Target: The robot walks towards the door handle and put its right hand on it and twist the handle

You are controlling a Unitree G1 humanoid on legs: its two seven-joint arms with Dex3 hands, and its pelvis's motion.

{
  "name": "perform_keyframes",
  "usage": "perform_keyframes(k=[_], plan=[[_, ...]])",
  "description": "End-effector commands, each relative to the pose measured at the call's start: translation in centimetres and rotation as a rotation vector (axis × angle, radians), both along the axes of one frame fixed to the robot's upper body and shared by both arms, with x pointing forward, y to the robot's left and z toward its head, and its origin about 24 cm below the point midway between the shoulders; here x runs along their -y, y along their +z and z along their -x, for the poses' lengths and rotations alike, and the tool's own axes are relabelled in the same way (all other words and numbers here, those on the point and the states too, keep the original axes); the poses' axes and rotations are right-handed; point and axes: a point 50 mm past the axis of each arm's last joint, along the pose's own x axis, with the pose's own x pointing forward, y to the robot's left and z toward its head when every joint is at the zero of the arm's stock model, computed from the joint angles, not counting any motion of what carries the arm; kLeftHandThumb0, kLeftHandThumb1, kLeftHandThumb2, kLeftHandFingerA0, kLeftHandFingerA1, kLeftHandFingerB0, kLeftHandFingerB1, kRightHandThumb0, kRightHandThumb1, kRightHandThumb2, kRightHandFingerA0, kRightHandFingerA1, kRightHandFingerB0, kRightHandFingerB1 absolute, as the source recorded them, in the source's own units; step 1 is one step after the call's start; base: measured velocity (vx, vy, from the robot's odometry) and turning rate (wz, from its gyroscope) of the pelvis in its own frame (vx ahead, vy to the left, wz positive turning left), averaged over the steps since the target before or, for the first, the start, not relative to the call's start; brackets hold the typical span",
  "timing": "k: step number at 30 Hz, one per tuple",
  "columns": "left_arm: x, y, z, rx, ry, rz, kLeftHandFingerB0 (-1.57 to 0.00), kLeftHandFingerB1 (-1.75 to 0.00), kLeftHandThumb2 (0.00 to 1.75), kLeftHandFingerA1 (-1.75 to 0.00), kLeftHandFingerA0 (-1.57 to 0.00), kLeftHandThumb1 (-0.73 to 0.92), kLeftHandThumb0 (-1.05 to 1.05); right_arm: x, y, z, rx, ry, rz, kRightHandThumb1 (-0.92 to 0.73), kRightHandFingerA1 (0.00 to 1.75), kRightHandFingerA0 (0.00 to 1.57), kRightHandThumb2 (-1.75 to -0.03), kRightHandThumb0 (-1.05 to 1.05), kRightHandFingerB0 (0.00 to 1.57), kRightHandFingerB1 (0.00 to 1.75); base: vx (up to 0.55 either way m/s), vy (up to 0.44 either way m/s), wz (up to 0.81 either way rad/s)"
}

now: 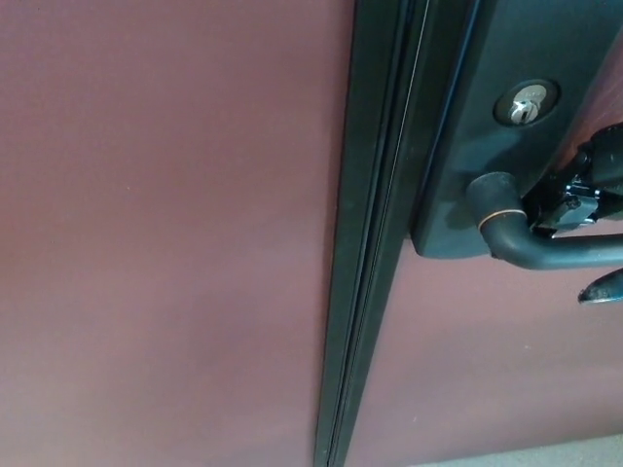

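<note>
A dark lever door handle [545, 248] sticks out to the right from a dark lock plate [496, 146] with a silver keyhole [526, 105]. My right hand [599, 175] comes in at the right edge, mostly cut off by the picture. One black part rests against the top of the lever near its neck. Another glossy black tip shows just below the lever, with a small gap between them. How far the hand closes around the lever is hidden. My left hand does not show.
The reddish-brown door [165, 243] fills the picture. A dark vertical frame strip [375, 243] runs from top to bottom beside the lock plate. A sliver of pale floor [545, 455] shows at the bottom right.
</note>
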Motion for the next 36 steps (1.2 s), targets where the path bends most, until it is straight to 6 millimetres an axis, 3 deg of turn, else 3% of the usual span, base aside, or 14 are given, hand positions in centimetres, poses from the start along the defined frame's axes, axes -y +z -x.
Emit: perform_keyframes(k=[1, 10, 17, 24, 29, 32, 36], plan=[[-0.2, -0.1, 1.3, -0.037, 0.005, 0.012, -0.62, -0.62, 0.55, -0.67, -0.77, 0.51, -0.27, 1.7, 9.0, 5.1, 0.609, -0.082, -0.152, -0.55, 0.0, 0.0, -0.89, -0.9, 0.07, 0.09, 0.0, 0.0, 0.0], [-0.1, -0.2, 1.4, -0.043, 0.003, 0.018, -0.62, -0.62, 0.55, -0.66, -0.77, 0.52, -0.28, -0.3, 3.7, 9.0, 0.839, -0.04, -0.01, -0.55, 0.08, 0.0, -0.89, -0.84, 0.03, 0.11, 0.0, 0.0, 0.0], [-0.1, -0.2, 1.3, -0.042, 0.003, 0.011, -0.62, -0.62, 0.54, -0.66, -0.77, 0.52, -0.28, -1.0, 2.6, 10.0, 1.02, -0.012, 0.088, -0.57, 0.05, 0.0, -0.89, -0.84, 0.0, 0.07, 0.0, 0.0, 0.01], [-0.1, -0.3, 1.5, -0.044, 0.009, 0.011, -0.62, -0.62, 0.55, -0.66, -0.77, 0.52, -0.28, -1.0, 1.7, 10.0, 1.036, -0.025, 0.075, -0.57, 0.05, 0.0, -0.9, -0.84, 0.0, 0.06, 0.0, 0.0, 0.0], [0.0, -0.3, 1.6, -0.045, 0.006, 0.014, -0.62, -0.62, 0.54, -0.66, -0.77, 0.52, -0.28, -1.4, -0.7, 8.4, 0.764, -0.035, -0.034, -0.58, 0.06, 0.0, -0.9, -0.83, 0.0, 0.07, 0.01, 0.001, -0.03], [0.0, -0.3, 1.6, -0.045, 0.006, 0.014, -0.62, -0.62, 0.54, -0.66, -0.77, 0.52, -0.28, -1.4, -0.8, 8.2, 0.755, -0.04, -0.038, -0.58, 0.06, 0.0, -0.9, -0.83, 0.0, 0.07, 0.01, 0.0, -0.02], [0.1, -0.4, 1.8, -0.043, 0.013, 0.018, -0.62, -0.62, 0.55, -0.67, -0.77, 0.52, -0.28, -1.3, -2.0, 6.4, 0.723, -0.067, -0.015, -0.57, 0.11, 0.0, -0.9, -0.78, 0.0, 0.11, 0.01, 0.0, 0.02]])
